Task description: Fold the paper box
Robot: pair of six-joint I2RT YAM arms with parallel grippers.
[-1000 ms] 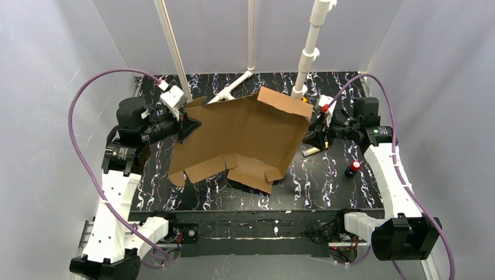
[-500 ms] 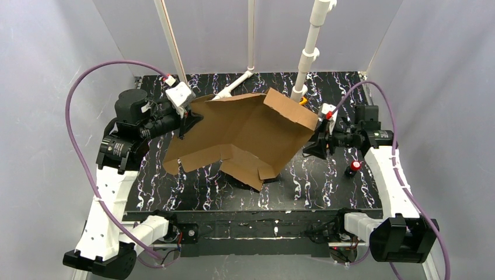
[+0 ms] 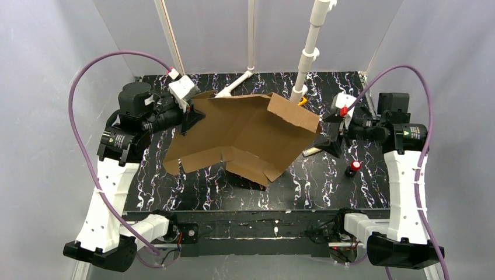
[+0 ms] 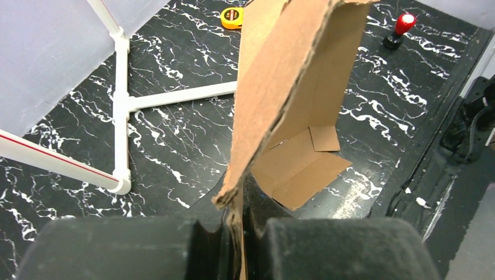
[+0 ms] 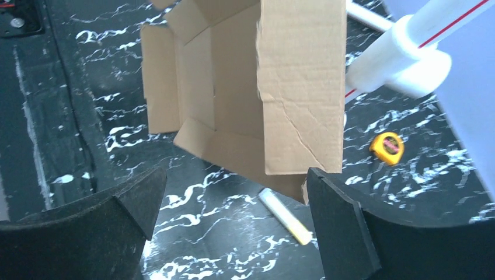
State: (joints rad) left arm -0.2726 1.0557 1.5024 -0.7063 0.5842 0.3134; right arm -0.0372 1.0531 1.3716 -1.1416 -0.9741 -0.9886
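Observation:
The paper box (image 3: 245, 137) is a brown die-cut cardboard sheet, unfolded, held tilted above the black marbled table. My left gripper (image 3: 191, 119) is shut on its left edge; in the left wrist view the cardboard (image 4: 292, 87) runs edge-on out from between my fingers (image 4: 274, 213). My right gripper (image 3: 333, 134) is open and empty, just right of the sheet's right flap. In the right wrist view that flap (image 5: 300, 87) hangs ahead of the gap between the two fingers, close to the right finger (image 5: 338, 216).
White PVC pipes (image 3: 306, 49) stand at the back. A yellow tape measure (image 5: 387, 147) lies behind the sheet's right corner. A white marker (image 5: 285, 216) lies under that corner. A red-topped object (image 3: 352, 168) sits at the right. Grey walls enclose the table.
The left gripper lifted the sheet's left edge up and back, tilting the sheet. The right gripper drew back to the right, away from the sheet's right edge.

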